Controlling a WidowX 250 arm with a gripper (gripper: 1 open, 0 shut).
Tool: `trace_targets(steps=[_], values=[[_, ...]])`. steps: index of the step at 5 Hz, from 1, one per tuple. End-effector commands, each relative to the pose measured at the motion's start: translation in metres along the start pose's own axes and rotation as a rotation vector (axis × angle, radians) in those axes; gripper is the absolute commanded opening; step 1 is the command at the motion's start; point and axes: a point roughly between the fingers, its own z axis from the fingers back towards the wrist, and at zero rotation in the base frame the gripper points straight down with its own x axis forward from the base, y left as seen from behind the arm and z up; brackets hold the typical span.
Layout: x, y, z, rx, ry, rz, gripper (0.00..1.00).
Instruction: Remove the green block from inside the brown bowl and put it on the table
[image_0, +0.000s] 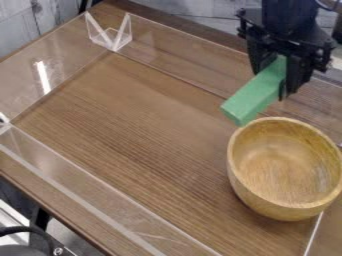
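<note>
The green block (254, 97) hangs tilted in the air, its upper end clamped between the fingers of my black gripper (283, 66), which is shut on it. The block's lower end sits just above and left of the far rim of the brown bowl (286, 168). This light tan wooden bowl stands empty at the right front of the table (134, 120). The gripper comes down from the top right of the view, above the bowl's far side.
Low clear acrylic walls (80, 185) edge the wood-grain table. A clear folded acrylic stand (110, 32) sits at the back left corner. Open tabletop spreads left of the bowl.
</note>
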Motion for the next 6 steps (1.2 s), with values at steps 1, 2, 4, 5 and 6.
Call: trace_targets(steps=[1,2,4,5,6], values=[[0.005,-0.004,0.018,0.03,-0.117,-0.017,0.0],[0.004,-0.006,0.018,0.052,-0.155,-0.021,0.0],[0.0,-0.007,0.009,0.072,-0.201,-0.032,0.0],[-0.003,-0.009,0.008,0.078,-0.221,-0.037,0.0],[-0.007,-0.011,0.007,0.081,-0.237,-0.042,0.0]])
